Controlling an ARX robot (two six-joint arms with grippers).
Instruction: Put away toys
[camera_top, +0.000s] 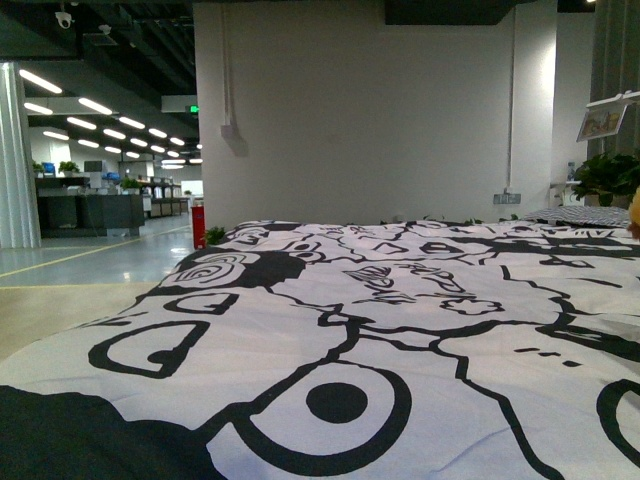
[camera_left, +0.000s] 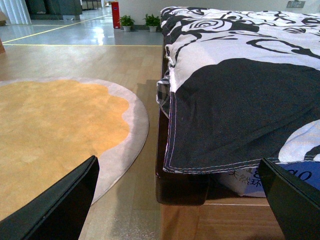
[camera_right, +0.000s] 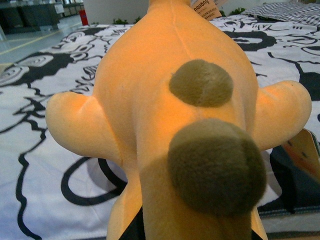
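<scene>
The yellow-orange plush toy (camera_right: 165, 100), with two brown spots and an orange-tan tag (camera_right: 204, 7) at its far end, fills the right wrist view and sits over the bed's black-and-white cover (camera_right: 45, 75). It hides most of the right tool, which is gripping it. The left tool (camera_left: 178, 162) is spread wide and empty, low beside the bed's corner, near the orange rug (camera_left: 55, 130) on the wooden floor (camera_left: 80, 60).

The black left end effector (camera_left: 178, 165) sits low, its two flat dark fingers (camera_left: 65, 205) spread wide apart (seen from its own wrist); the right end effector (camera_right: 195, 231) is mostly hidden, gripping the plush toy.
</scene>
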